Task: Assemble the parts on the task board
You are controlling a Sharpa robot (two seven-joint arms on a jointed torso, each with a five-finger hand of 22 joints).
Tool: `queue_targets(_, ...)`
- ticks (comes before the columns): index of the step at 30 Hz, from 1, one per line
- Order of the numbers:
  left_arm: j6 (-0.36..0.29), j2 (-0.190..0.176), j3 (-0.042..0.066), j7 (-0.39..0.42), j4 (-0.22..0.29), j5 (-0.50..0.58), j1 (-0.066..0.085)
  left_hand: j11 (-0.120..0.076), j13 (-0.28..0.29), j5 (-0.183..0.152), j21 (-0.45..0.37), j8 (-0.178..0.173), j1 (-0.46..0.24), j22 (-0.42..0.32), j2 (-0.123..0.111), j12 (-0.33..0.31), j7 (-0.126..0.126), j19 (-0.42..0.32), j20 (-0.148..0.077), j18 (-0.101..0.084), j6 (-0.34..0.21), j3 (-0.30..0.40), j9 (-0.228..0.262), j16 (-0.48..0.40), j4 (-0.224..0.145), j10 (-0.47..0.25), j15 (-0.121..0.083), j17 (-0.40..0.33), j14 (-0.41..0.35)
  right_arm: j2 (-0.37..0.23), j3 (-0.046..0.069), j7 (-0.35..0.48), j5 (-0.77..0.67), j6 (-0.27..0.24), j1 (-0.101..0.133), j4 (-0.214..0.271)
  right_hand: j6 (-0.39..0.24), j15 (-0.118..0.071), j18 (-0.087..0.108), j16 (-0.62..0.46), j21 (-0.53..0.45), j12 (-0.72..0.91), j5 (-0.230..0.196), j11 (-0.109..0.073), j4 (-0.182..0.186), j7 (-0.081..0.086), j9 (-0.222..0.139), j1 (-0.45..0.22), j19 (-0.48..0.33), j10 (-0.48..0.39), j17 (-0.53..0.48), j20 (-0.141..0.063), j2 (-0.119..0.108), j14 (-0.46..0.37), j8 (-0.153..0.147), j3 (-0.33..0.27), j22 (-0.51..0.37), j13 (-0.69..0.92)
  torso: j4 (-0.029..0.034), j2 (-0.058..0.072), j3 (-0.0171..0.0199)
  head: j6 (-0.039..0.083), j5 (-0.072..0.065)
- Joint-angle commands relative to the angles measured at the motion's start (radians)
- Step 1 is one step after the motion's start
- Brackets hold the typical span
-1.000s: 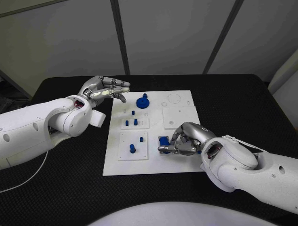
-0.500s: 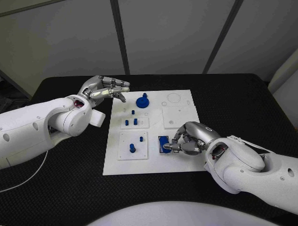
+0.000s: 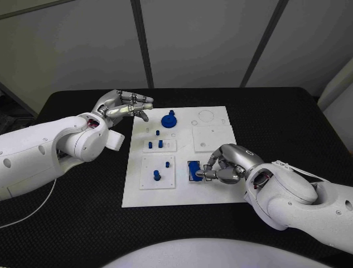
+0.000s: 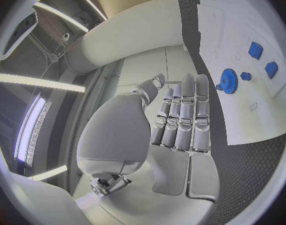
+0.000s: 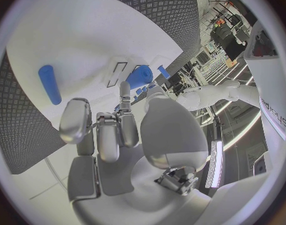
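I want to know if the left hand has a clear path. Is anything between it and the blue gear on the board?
Nothing visible does. The left hand hovers beside the task board's far corner, and only bare board separates it from the blue gear.

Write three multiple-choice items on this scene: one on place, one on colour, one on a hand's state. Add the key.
1. Where does the blue gear sit on the task board?
A. far end
B. near end
C. off the board

2. What colour is the table?
A. white
B. black
C. blue

3. What is the left hand doing?
A. gripping the gear
B. pressing the board
C. holding nothing

Key: 1 A, the gear lies by the far edge. 2 B, black surface surrounds the board. 3 C, the left wrist view shows bare fingers.
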Motion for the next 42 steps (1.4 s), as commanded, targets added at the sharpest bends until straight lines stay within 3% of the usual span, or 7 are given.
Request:
queue_targets(1, 0.009, 0.0, 0.001, 0.001, 0.0, 0.003, 0.001, 0.001, -0.001, -0.003, -0.005, -0.001, -0.001, -0.001, 0.006, 0.006, -0.007, -0.003, 0.002, 0.005, 0.0, -0.001, -0.001, -0.006, -0.002, -0.002, -0.003, -0.002, 0.001, 0.004, 0.0, 0.01, -0.009, 0.007, 0.001, -0.008, 0.001, -0.007, -0.009, 0.005, 0.006, 0.003, 0.005, -0.007, -0.001, -0.006, 0.002, 0.016, 0.004, 0.018, 0.263, -0.003, 0.005, 0.106, 0.007, -0.001, 0.002, 0.112, 0.0011, 0.001, -0.0006, 0.0, -0.001)
queue_targets(9, 0.009, 0.001, 0.001, 0.001, 0.0, 0.003, 0.001, 0.001, -0.001, -0.003, -0.006, -0.001, -0.001, -0.001, 0.009, 0.007, -0.007, -0.003, 0.002, 0.005, 0.0, 0.0, -0.001, -0.007, -0.001, -0.002, -0.002, -0.002, 0.001, 0.028, 0.0, 0.008, -0.009, 0.028, 0.001, -0.036, 0.0, -0.007, -0.009, 0.005, 0.006, 0.003, 0.001, -0.008, -0.007, -0.007, 0.006, 0.053, 0.004, 0.019, 0.263, -0.004, 0.016, 0.106, 0.011, -0.004, 0.003, 0.114, 0.0036, 0.001, -0.0011, -0.004, 0.001)
queue_targets(21, 0.011, 0.001, 0.001, -0.002, -0.001, 0.003, 0.001, 0.001, -0.001, -0.003, -0.006, 0.0, -0.001, -0.001, 0.01, 0.007, -0.007, -0.003, 0.002, 0.005, 0.0, 0.001, -0.001, -0.007, -0.001, -0.003, -0.002, -0.002, 0.001, 0.042, 0.0, 0.011, -0.009, 0.042, 0.002, -0.05, -0.003, -0.007, -0.009, 0.005, 0.005, 0.002, -0.021, -0.007, -0.016, -0.006, 0.01, 0.099, 0.003, 0.019, 0.263, -0.004, 0.014, 0.106, 0.014, -0.015, 0.003, 0.115, -0.0003, 0.0, -0.0007, -0.01, 0.007)
queue_targets(29, 0.01, 0.0, 0.001, -0.002, -0.002, 0.003, 0.0, 0.001, -0.001, -0.003, -0.006, 0.0, -0.001, -0.001, 0.01, 0.007, -0.007, -0.003, 0.002, 0.005, 0.0, 0.001, -0.001, -0.007, -0.001, -0.003, -0.002, -0.002, 0.001, 0.028, 0.0, 0.055, 0.001, -0.044, 0.001, -0.032, -0.007, -0.006, -0.008, 0.005, 0.003, -0.001, -0.013, -0.006, -0.016, -0.004, 0.011, 0.109, 0.001, 0.018, 0.263, -0.003, 0.015, 0.106, 0.013, -0.02, 0.0, 0.113, -0.0004, -0.001, 0.0003, -0.009, 0.004)
queue_targets(34, 0.008, -0.002, 0.001, 0.0, -0.002, 0.003, 0.0, 0.001, -0.001, -0.003, -0.006, 0.0, -0.001, -0.001, 0.01, 0.007, -0.007, -0.003, 0.002, 0.005, 0.0, 0.001, -0.001, -0.007, -0.001, -0.003, -0.002, -0.002, 0.001, -0.029, 0.004, 0.123, 0.059, -0.113, 0.002, 0.003, -0.058, 0.007, -0.007, 0.003, -0.003, -0.003, 0.021, 0.012, -0.017, 0.019, -0.007, 0.142, -0.003, 0.016, 0.258, 0.005, 0.027, 0.105, -0.032, -0.027, -0.008, 0.113, -0.0017, -0.002, 0.0, -0.005, 0.0)
queue_targets(38, 0.004, -0.003, 0.001, 0.004, 0.0, 0.003, 0.0, 0.001, -0.001, -0.003, -0.006, 0.0, -0.001, -0.001, 0.01, 0.007, -0.007, -0.003, 0.002, 0.005, 0.0, 0.001, -0.001, -0.007, -0.001, -0.003, -0.002, -0.002, 0.001, -0.096, 0.027, 0.139, 0.099, -0.109, 0.003, 0.019, -0.072, 0.017, -0.006, 0.001, -0.007, -0.008, 0.036, 0.024, -0.021, 0.032, -0.024, 0.171, -0.007, 0.014, 0.254, 0.015, 0.04, 0.104, -0.071, -0.032, -0.014, 0.11, -0.0021, -0.002, -0.0012, 0.0, -0.011)
queue_targets(42, -0.006, -0.004, 0.001, 0.013, 0.001, 0.003, -0.001, 0.001, -0.001, -0.003, -0.006, -0.001, -0.001, -0.001, 0.01, 0.008, -0.007, -0.003, 0.002, 0.005, 0.0, 0.001, -0.001, -0.007, -0.001, -0.003, -0.002, -0.002, 0.0, -0.166, 0.037, 0.14, 0.092, -0.093, 0.004, 0.027, -0.072, 0.022, -0.005, 0.0, -0.009, -0.013, 0.043, 0.029, -0.02, 0.039, -0.039, 0.187, -0.009, 0.012, 0.252, 0.021, 0.048, 0.103, -0.103, -0.039, -0.015, 0.108, -0.0054, -0.002, -0.0012, 0.002, -0.015)
